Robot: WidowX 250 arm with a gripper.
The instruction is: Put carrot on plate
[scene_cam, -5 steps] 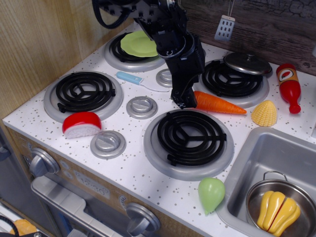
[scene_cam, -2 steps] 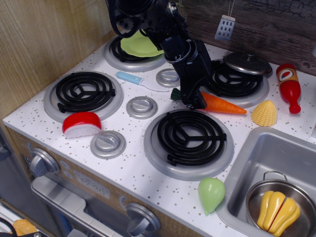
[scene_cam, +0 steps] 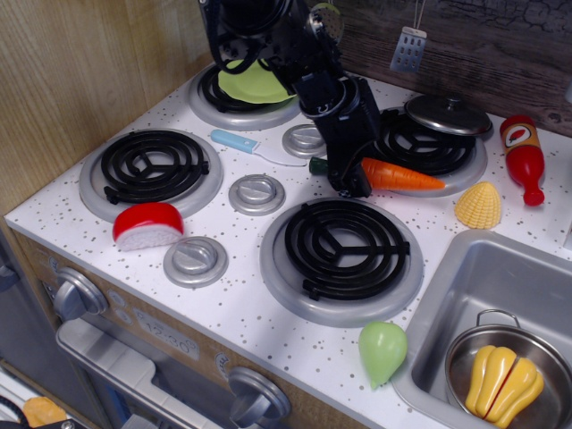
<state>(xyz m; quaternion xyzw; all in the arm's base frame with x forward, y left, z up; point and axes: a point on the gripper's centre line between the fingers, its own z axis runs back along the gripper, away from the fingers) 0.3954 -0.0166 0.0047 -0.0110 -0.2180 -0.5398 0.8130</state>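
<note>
The orange carrot lies across the front edge of the back right burner, its dark green stem end pointing left. My gripper comes down from above and is shut on the carrot's thick end, just right of the stem. The carrot looks slightly raised off the stove top. The lime-green plate sits on the back left burner, partly hidden behind my arm, to the left of and beyond the gripper.
A steel lid sits on the back right burner. A red ketchup bottle and yellow shell lie to the right. A blue-handled tool, a red-and-white toy, a pale green pear and the sink are around.
The gripper moved right from beside the stem onto the carrot's thick end and closed. The carrot has shifted slightly up and to the left.
</note>
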